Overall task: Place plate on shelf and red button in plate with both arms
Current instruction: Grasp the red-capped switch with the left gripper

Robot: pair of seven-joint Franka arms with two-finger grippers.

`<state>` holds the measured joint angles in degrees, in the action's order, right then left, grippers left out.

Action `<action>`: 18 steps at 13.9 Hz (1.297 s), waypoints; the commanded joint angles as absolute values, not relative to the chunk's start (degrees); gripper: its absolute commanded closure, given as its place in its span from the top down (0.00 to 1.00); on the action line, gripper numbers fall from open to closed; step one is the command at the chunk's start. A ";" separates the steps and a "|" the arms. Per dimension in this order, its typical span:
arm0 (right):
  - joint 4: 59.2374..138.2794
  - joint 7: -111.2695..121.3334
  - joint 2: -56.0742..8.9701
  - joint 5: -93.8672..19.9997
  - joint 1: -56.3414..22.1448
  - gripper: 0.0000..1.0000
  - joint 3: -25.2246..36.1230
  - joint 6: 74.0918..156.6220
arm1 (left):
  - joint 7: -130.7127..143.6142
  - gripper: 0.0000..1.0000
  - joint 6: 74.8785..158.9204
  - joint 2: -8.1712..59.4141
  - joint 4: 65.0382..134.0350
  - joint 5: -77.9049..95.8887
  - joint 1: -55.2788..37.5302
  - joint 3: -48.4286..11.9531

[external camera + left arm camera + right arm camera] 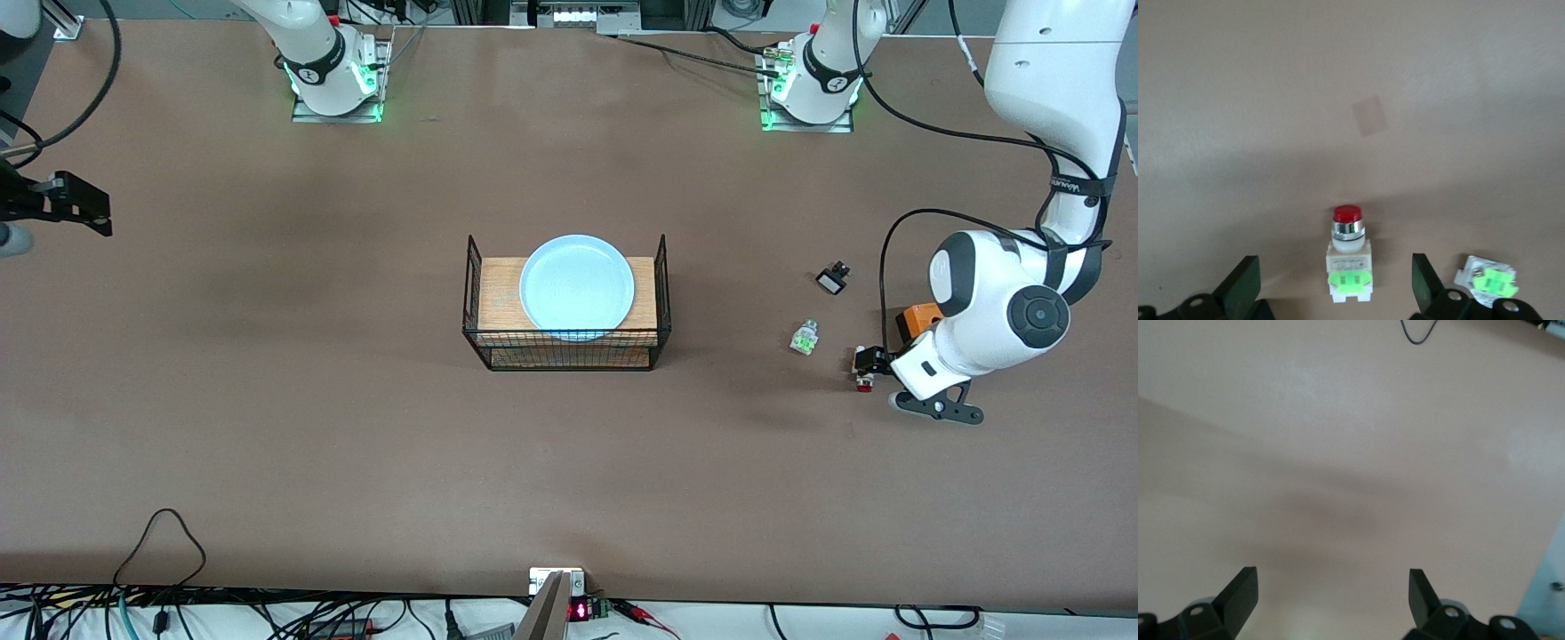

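The pale blue plate (pixel 576 284) lies on a wooden board inside a black wire basket (pixel 565 348) at the middle of the table. The red button (pixel 863 380) lies on the table toward the left arm's end. In the left wrist view the red button (pixel 1350 257) shows its red cap, white body and green tab. My left gripper (pixel 868 366) is low over it and open, and in its wrist view the gripper (pixel 1335 283) has one finger on each side of the button, not touching. My right gripper (pixel 84 206) is open and empty over bare table at the right arm's end; its wrist view (pixel 1331 593) shows mostly tabletop.
A similar white-green part without a red tip (pixel 805 338) lies beside the button, toward the basket; it also shows in the left wrist view (pixel 1488 281). A small black part (pixel 833 279) lies farther from the front camera. An orange box (pixel 917 318) sits partly hidden by the left arm.
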<state>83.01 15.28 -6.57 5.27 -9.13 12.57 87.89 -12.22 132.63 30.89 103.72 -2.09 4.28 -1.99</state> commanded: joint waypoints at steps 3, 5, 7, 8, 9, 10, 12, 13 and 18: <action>87.36 14.06 -4.75 1.49 -5.19 1.00 11.60 91.50 | -8.89 1.00 141.12 31.64 109.40 -2.29 4.22 -2.64; 87.63 13.97 -4.66 1.06 -5.10 1.00 11.60 92.19 | -8.52 1.00 148.42 31.47 114.15 -2.29 4.57 -2.64; 87.63 13.36 -4.66 0.62 -5.80 1.00 11.43 92.20 | -8.53 0.95 149.59 31.46 115.22 -2.29 4.75 -2.64; 87.63 13.36 -4.75 0.01 -5.89 1.00 11.43 93.76 | -8.44 0.88 149.68 31.55 115.31 -2.29 4.75 -2.64; 87.98 13.36 -5.01 -0.09 -5.71 1.00 11.43 96.56 | -8.44 0.79 149.68 31.64 115.31 -2.29 4.75 -2.64; 88.76 13.27 -5.18 -0.09 -5.19 1.00 11.43 98.16 | -8.44 0.64 149.68 31.55 115.31 -2.29 4.75 -2.64; 88.77 13.36 -5.71 -0.09 -4.22 1.00 11.51 98.79 | -8.61 0.44 149.59 31.55 115.31 -2.29 4.83 -2.64; 88.60 13.62 -5.71 -0.09 -4.22 1.00 11.51 98.79 | -8.70 0.30 149.59 31.38 115.31 -2.37 4.83 -2.64; 85.35 13.80 -6.85 0.62 -4.22 1.00 11.60 93.27 | -8.35 0.18 148.54 30.42 114.88 -2.29 4.83 -2.72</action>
<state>87.31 13.79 -6.35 0.57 -4.61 12.04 96.41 -9.19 149.27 32.57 114.36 -2.08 4.51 -2.43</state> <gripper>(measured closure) 0.000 0.586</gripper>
